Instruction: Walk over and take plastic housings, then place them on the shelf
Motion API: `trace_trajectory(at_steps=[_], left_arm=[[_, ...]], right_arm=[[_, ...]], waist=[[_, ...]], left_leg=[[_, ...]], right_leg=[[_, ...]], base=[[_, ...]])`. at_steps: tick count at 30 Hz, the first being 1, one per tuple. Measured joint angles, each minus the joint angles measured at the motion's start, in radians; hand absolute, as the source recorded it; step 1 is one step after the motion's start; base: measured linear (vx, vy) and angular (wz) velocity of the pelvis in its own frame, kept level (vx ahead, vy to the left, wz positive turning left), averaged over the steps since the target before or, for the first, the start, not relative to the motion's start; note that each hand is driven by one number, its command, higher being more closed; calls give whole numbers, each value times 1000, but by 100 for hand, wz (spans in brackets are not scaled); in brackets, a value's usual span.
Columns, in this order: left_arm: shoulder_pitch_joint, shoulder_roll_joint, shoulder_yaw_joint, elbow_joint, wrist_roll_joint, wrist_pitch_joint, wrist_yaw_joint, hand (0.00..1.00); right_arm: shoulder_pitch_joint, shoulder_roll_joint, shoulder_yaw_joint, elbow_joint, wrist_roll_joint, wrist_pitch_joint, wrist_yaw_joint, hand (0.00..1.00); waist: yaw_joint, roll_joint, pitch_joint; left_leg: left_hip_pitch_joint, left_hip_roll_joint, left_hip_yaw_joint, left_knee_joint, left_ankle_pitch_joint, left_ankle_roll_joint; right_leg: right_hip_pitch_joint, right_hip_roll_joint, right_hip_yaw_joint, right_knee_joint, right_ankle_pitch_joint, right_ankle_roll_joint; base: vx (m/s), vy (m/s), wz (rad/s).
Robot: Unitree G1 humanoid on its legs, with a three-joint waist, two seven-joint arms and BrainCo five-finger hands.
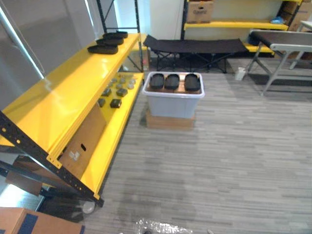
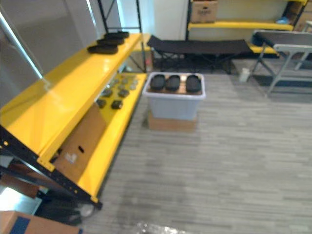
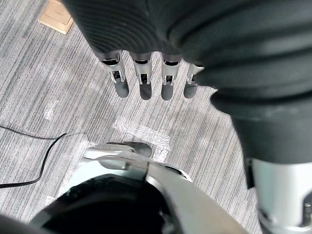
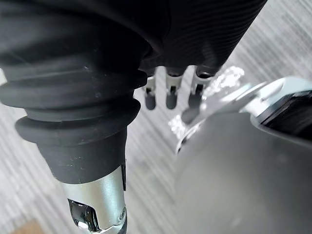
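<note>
Light falls bright and even from overhead. The top of the yellow shelf (image 1: 73,92) carries a broad pale sheen, strongest near its middle, and a thin bright strip of light (image 1: 19,46) slants across the grey wall (image 1: 53,24) beside it. Soft shadow gathers below the shelf's lower deck and under the black cot (image 1: 195,46). In the right wrist view a patch of floor (image 4: 228,77) glares white.

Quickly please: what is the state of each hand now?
Left hand: open, fingers straight, holding nothing.
Right hand: open, holding nothing.
</note>
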Motion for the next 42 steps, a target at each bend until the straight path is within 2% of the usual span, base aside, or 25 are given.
trace_trajectory(at_steps=[1,6,12,19,22,25,29,31,34,39,42], left_arm=[[-2,4,0,0,0,0,-2,0],[-22,18,-2,1,9,-4,-20,0],[-34,10,-12,2,1,-2,-37,0],[-36,7,-15,2,-4,-3,-34,0],[-35,10,-15,2,-14,-6,-28,0],[-27,9,-15,4,-82,-15,-7,0],[-25,9,-17,22,-138,-44,-10,0],[-26,10,-17,26,-154,-44,-12,0],[-28,10,-17,30,-135,-44,-17,0],[-30,10,-16,29,-43,-45,-15,0],[-37,11,-21,23,-7,-53,-15,0]], right_arm=[[-9,7,-4,1,0,0,0,0],[-70,34,-5,24,-2,0,-3,0],[-87,23,-5,28,-4,0,-4,0],[-87,22,-4,35,-22,2,0,0],[-87,22,-2,37,-38,15,1,0],[-92,21,-1,37,-51,18,11,0],[-86,21,0,35,-50,19,20,0],[-85,21,-1,35,-50,18,20,0],[-78,22,-1,34,-51,1,24,0],[-73,23,-2,32,-79,-43,21,0],[-77,24,-2,28,-89,-59,22,0]], waist=[[1,-6,5],[1,-21,41],[-3,3,58],[-4,3,58],[-4,-6,60],[-3,-7,61],[0,-9,62],[1,-11,63],[1,-11,63],[2,-13,63],[2,-14,62]], left_leg=[[10,-1,2,0,7,10],[35,-4,6,0,7,10],[46,-4,7,-2,7,10],[58,-5,6,-2,5,8],[80,-5,9,-2,1,4],[80,-5,9,-2,-2,7],[80,-5,7,-2,-4,9],[78,-5,6,-2,-4,9],[69,-6,2,-2,-4,9],[58,-9,3,-2,-12,11],[12,-10,5,0,-13,13]], right_leg=[[7,0,-2,-1,0,1],[42,-1,-8,-14,-4,9],[50,-1,-15,-16,-11,18],[70,-1,-23,-29,-8,13],[89,-2,-21,-33,-10,13],[88,-2,-20,-33,-14,14],[88,-2,-20,-32,-14,13],[88,-2,-23,-32,-14,13],[87,-2,-30,-33,-15,14],[78,-4,-29,-35,-28,25],[17,-7,-21,-23,-30,21]], base=[[100,3,1],[55,-3,1],[-25,-3,0],[-27,3,2],[-8,7,-2],[0,0,0],[0,0,0],[11,-1,2],[19,-3,7],[11,-1,-1],[42,17,-6]])
